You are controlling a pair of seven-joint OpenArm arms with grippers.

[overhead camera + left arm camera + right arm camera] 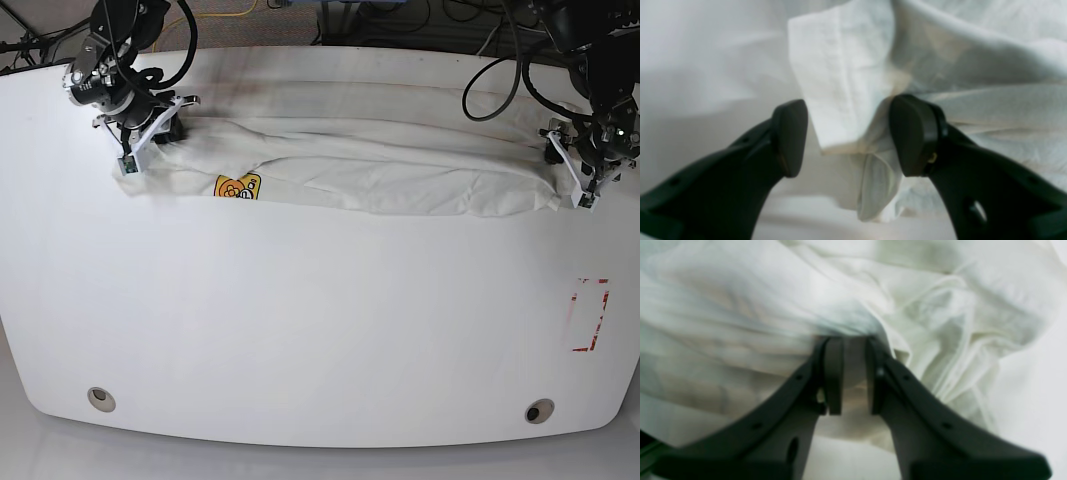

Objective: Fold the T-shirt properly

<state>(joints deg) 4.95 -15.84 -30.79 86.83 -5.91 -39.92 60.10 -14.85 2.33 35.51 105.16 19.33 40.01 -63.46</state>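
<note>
**T-shirt stretched between two grippers on a white table**

A white table (320, 330) is seen to fill the base view, and across its far half the T-shirt (380, 165) is laid out as a long, creased band — cream cloth folded lengthwise, with a small yellow-orange patch (238, 186) showing on its near edge, close to the right gripper's end. A red rectangular marking (589, 314) is seen on the bare tabletop, nearer the camera than the left gripper and well apart from the shirt.

The shirt's two ends are met by the two arms. At one end the right gripper (853, 373) is placed on the cloth; in the right wrist view its black fingers (833, 376) are drawn near together, with only a narrow gap left between the pads. A gathered ridge of fabric lies against the tips and bunched folds spread beyond and to one side. Whether cloth is actually pinched between the pads cannot be told — the view is blurred.

At the other end the left gripper (850, 133) is held with its jaws wide apart. A folded corner of the shirt hangs down into the gap between its fingers (913, 133), and one pad is touched by the cloth while the other stands clear of it.
</note>
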